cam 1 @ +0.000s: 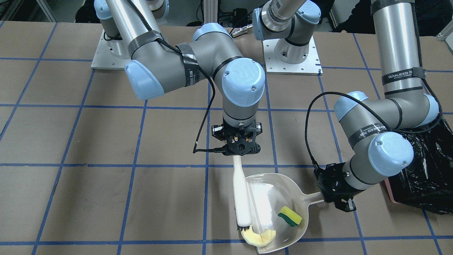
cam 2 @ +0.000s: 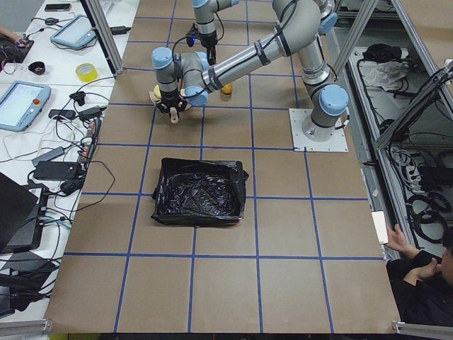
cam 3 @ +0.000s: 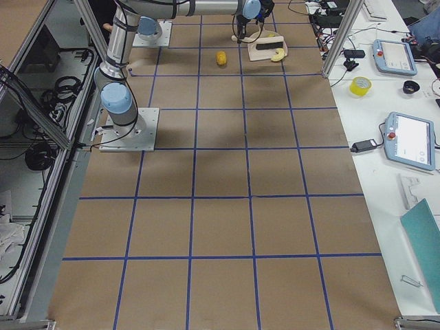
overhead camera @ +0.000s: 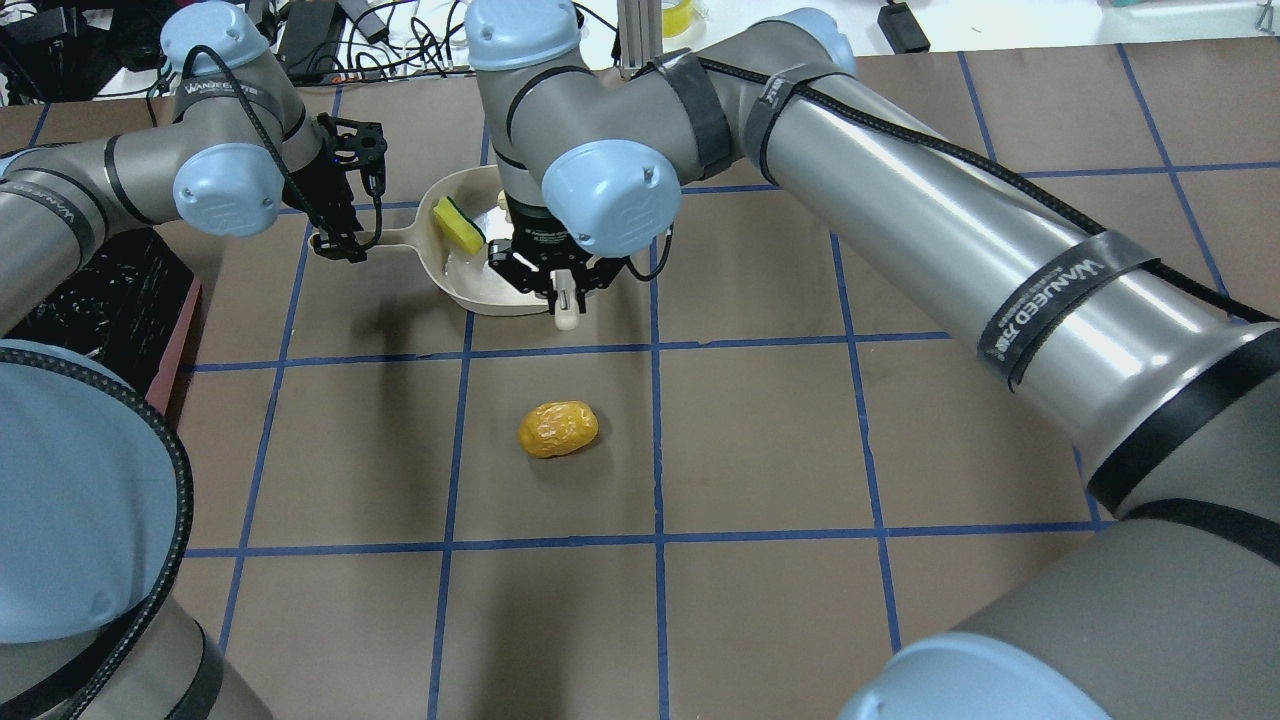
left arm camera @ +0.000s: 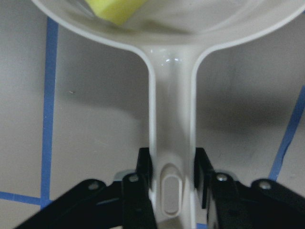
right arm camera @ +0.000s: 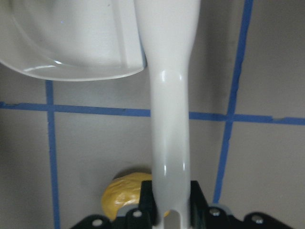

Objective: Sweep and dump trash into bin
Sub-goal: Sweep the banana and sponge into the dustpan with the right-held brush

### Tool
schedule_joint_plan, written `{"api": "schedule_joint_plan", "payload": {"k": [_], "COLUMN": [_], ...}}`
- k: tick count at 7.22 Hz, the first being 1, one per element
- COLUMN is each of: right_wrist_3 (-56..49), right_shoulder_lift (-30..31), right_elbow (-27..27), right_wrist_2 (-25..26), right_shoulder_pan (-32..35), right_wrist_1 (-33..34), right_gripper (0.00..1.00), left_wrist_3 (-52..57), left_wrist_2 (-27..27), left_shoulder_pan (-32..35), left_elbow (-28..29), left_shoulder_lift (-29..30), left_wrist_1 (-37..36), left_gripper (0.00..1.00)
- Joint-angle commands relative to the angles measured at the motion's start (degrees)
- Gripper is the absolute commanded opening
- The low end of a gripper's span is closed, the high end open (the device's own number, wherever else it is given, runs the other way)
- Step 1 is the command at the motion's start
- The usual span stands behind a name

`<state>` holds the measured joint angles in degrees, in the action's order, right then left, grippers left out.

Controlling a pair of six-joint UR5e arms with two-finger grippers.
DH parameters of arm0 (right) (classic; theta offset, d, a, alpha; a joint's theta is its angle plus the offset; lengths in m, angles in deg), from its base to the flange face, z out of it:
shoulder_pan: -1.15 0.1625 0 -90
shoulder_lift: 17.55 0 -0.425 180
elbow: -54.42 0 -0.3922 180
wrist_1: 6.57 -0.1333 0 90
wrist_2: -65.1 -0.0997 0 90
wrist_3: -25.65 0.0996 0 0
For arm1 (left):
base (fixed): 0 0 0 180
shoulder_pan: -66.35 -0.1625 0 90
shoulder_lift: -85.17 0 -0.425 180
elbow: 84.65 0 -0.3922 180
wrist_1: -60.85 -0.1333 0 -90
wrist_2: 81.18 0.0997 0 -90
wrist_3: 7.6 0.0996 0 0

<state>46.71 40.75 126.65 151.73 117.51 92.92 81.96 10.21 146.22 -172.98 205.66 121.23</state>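
My left gripper [left arm camera: 171, 186] is shut on the handle of the beige dustpan [cam 1: 279, 209], which rests on the table. The yellow sponge with green layer [cam 1: 290, 216] lies inside the pan; it also shows in the overhead view [overhead camera: 458, 226]. My right gripper [right arm camera: 171, 202] is shut on the beige brush [cam 1: 241, 196], whose bristles touch the pale squash slice [cam 1: 259, 237] at the pan's open mouth. The golden-brown potato lump [overhead camera: 558, 429] lies alone on the table, apart from the pan, and shows in the right wrist view [right arm camera: 126, 194]. The pink bin with black bag [cam 2: 199, 192] stands apart on the robot's left.
The brown table has a grid of blue tape lines [overhead camera: 656, 350]. The two arm bases [cam 1: 292, 58] stand at the robot's edge. The bin's black bag [cam 1: 430, 170] lies just beyond my left elbow. Side tables with tablets and tape rolls [cam 3: 360, 85] lie past the table's far edge.
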Motion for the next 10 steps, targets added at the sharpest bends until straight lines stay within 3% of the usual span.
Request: {"api": "schedule_joint_plan", "payload": {"k": [1, 3, 9, 10], "right_wrist_3": [-7.4, -8.4, 2.5, 5.4], "right_shoulder_lift": [-3.6, -10.4, -12.1, -11.7], "right_elbow": [-1.6, -7.7, -7.8, -7.8], "right_wrist_2": [4.8, 6.1, 2.0, -1.3], "right_shoulder_pan": [-1.9, -1.8, 3.5, 4.7], "right_wrist_1": [2.4, 4.4, 3.9, 3.6], "right_gripper": [0.00, 0.00, 0.00, 0.00], "left_wrist_3": [-0.2, -1.7, -1.8, -1.8], "left_wrist_2": [0.0, -0.2, 2.9, 2.9], "left_shoulder_pan": [0.0, 0.0, 2.0, 1.9], "left_elbow": [0.0, 0.1, 0.0, 0.0], "left_shoulder_lift": [0.2, 0.3, 0.1, 0.1], "left_wrist_1": [-0.1, -0.1, 0.2, 0.2], "left_gripper": [0.05, 0.05, 0.04, 0.04]}}
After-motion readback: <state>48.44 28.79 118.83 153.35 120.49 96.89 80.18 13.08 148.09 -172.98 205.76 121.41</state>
